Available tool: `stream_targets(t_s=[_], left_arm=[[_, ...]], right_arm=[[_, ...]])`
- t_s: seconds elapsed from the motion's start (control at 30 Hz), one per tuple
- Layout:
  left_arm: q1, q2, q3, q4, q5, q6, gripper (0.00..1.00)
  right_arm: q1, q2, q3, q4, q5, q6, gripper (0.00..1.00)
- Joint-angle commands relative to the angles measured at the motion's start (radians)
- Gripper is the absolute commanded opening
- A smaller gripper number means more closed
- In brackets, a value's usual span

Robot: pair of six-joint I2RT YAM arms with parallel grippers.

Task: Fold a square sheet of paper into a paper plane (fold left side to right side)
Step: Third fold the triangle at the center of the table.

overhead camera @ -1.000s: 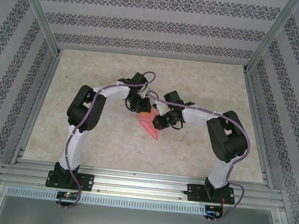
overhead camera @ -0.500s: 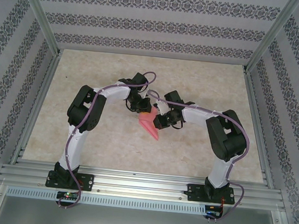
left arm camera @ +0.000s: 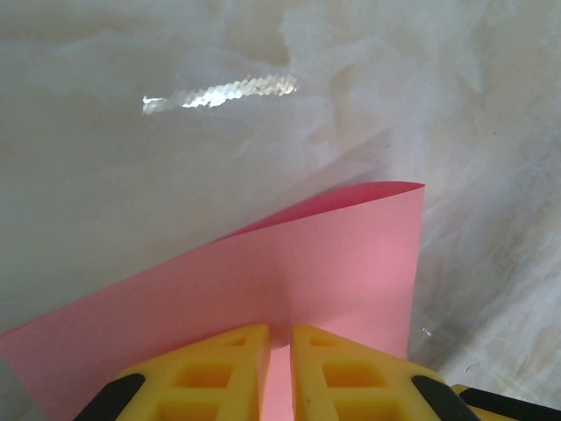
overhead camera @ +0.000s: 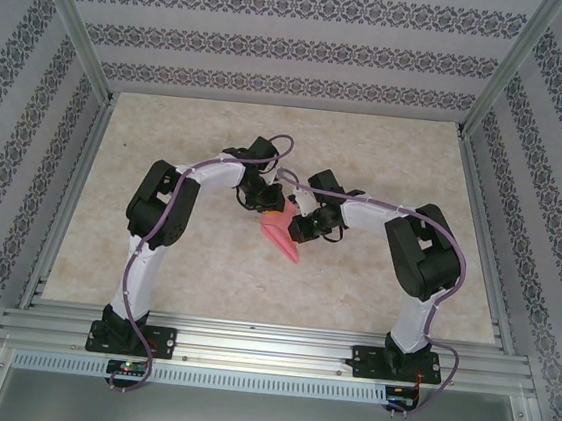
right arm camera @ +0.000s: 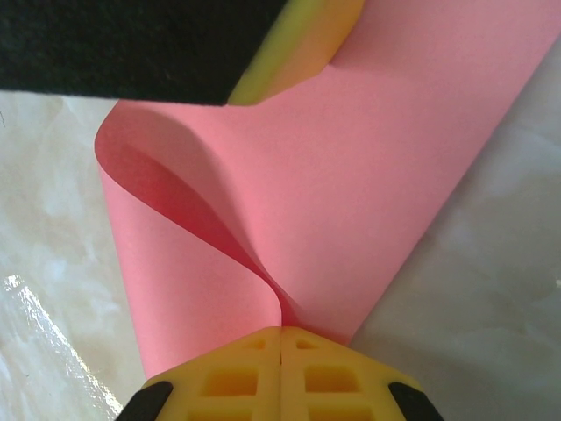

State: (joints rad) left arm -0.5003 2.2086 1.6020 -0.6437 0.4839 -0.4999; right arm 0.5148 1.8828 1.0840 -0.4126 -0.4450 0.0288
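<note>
While my right gripper point(right arm camera: 280, 344) is pinching shut on a curled fold of the smooth, plain pink square sheet of paper point(right arm camera: 351, 175), my left gripper point(left arm camera: 280, 355) is clamping another edge, yellow fingers point(left arm camera: 219, 368) almost touching, over the glossy marbled table point(left arm camera: 175, 175)

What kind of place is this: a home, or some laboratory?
Probably a robot test enclosure: an aluminium frame surrounds the marble-look table, patterned panels form the walls, and the left arm and right arm are bolted at its edge.

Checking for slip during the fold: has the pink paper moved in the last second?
No. The square sheet of paper sits where it did, judged against the near rail.
</note>
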Motion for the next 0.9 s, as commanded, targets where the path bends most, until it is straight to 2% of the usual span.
stream_targets(t_s=[0.0, 0.87], left_arm=[[-0.029, 0.008, -0.003, -0.037, -0.031, 0.017, 0.18], [-0.029, 0.01, -0.028, -0.027, -0.035, 0.003, 0.18]], right_arm=[[0.003, 0.014, -0.015, -0.02, 0.014, 0.0, 0.0], [0.025, -0.048, -0.019, 0.026, -0.029, 0.048, 0.0]])
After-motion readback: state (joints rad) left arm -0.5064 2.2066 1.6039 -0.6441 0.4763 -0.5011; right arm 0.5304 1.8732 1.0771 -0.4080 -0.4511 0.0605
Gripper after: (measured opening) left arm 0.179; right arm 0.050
